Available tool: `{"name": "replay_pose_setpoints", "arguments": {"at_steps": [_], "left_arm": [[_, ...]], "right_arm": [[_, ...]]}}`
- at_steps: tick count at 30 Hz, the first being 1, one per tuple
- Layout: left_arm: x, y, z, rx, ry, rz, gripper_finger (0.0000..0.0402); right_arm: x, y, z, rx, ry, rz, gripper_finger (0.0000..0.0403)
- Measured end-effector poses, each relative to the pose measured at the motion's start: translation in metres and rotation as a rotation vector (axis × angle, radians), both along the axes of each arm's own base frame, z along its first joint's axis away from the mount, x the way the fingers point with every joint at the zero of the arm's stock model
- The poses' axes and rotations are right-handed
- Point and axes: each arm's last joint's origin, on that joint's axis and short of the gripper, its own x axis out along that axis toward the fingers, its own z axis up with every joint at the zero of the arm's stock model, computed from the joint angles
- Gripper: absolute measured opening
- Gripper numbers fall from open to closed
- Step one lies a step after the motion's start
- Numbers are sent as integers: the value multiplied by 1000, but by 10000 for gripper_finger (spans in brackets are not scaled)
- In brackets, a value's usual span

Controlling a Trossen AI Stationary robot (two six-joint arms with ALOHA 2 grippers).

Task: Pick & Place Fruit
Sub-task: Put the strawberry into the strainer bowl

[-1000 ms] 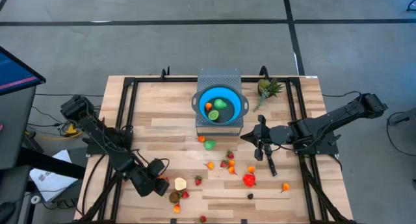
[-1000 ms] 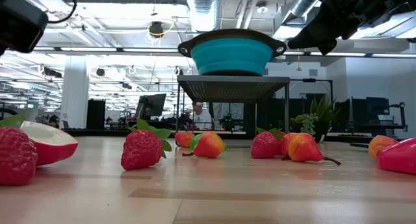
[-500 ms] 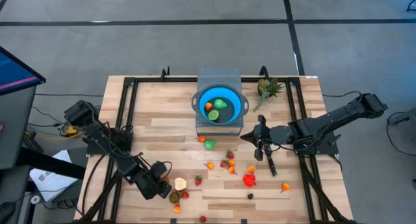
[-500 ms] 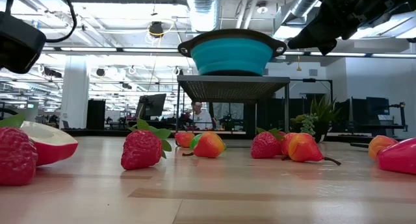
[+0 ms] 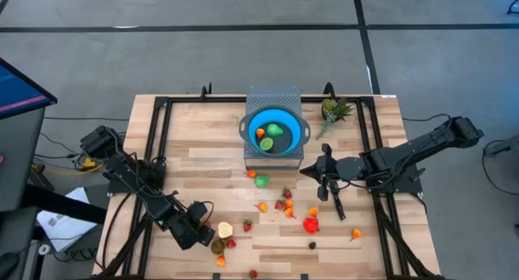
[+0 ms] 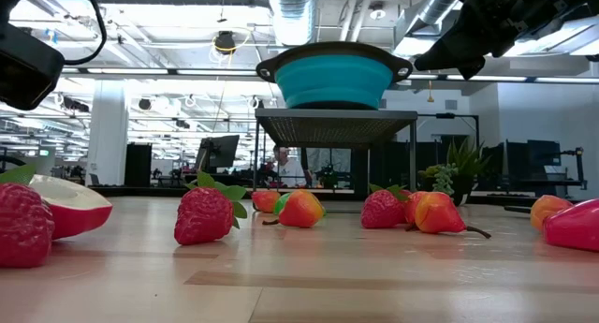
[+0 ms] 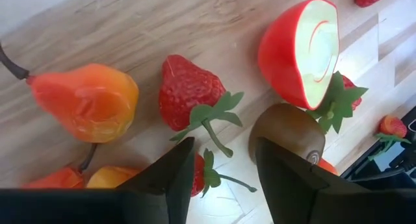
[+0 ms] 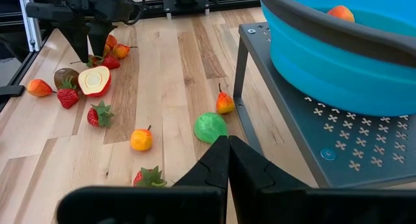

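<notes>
Small toy fruits lie scattered on the wooden table. The blue bowl (image 5: pixel 274 131) sits on a grey perforated stand (image 5: pixel 274 96) at the far middle, with an orange and two green fruits inside. My left gripper (image 7: pixel 224 178) hangs open, pointing steeply down, just over a cluster near the table's near-left corner: a strawberry (image 7: pixel 188 97), a halved red apple (image 7: pixel 299 49), a brown kiwi (image 7: pixel 286 130) and an orange pear (image 7: pixel 88 100). A small strawberry (image 7: pixel 200 175) shows between its fingers. My right gripper (image 8: pixel 227 152) is shut and hovers over the table's right middle (image 5: pixel 337 205).
A spiky potted plant stands at the far right. More fruit lies in the near middle, among it a green one (image 5: pixel 261 181) and a red one (image 5: pixel 310 225). Black frame rails (image 5: pixel 158 134) run along both table sides.
My left gripper has sunk a little toward the fruit cluster at the near left and has then kept still. No fruit has moved.
</notes>
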Motion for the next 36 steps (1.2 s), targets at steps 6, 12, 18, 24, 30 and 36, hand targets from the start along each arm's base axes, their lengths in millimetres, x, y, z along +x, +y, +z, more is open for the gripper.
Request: {"name": "replay_pose_setpoints", "arguments": {"at_steps": [6, 12, 18, 24, 30, 36], "left_arm": [[0, 0, 0, -1, 0, 0, 105], [0, 0, 0, -1, 0, 0, 53], [0, 0, 0, -2, 0, 0, 7], [0, 0, 1, -8, -2, -2, 6], [1, -1, 1, -8, -7, -9, 4], [1, 0, 1, 10, -30, -9, 3]], "right_arm": [[0, 0, 0, 0, 0, 0, 0], [0, 0, 0, 0, 0, 0, 0], [0, 0, 0, 0, 0, 0, 0], [0, 0, 0, 0, 0, 0, 0], [0, 0, 0, 0, 0, 0, 0], [0, 0, 0, -2, 1, 1, 0]]}}
